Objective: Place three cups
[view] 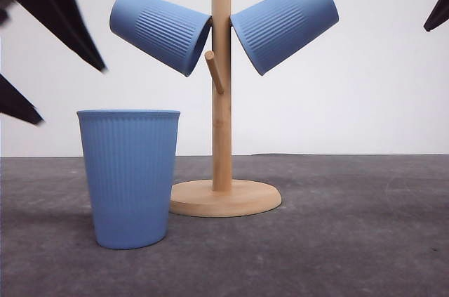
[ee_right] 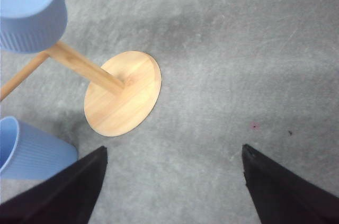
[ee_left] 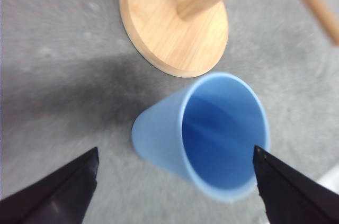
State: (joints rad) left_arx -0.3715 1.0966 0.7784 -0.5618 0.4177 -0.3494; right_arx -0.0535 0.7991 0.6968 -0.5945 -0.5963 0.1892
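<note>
Front view: a matte light-blue ribbed handleless cup (view: 130, 177) stands upright on the grey textured tabletop (view: 337, 241), just beside the round base of a pale wooden peg stand (view: 222, 100). Two matching light-blue ribbed cups hang tilted on the stand's upper pegs, one on the left (view: 160, 30), one on the right (view: 285, 24); the pegs carrying them are hidden inside the cups. A third short peg, lower on the post, is bare.

Dark blurred shapes cut into the upper left corner and the right edge; they are the tips of the black gripper fingers.

Left wrist view: the left gripper (ee_left: 175, 181) hovers released above the standing cup (ee_left: 212, 134), black fingers wide apart on either side of its open mouth, touching nothing. The picture is soft with blur.

Right wrist view: the right gripper (ee_right: 172, 181) is spread open over bare tabletop, well apart from the stand's base (ee_right: 123, 94). The standing cup (ee_right: 32, 152) and one hanging cup (ee_right: 32, 9) are cropped by the frame edge.
</note>
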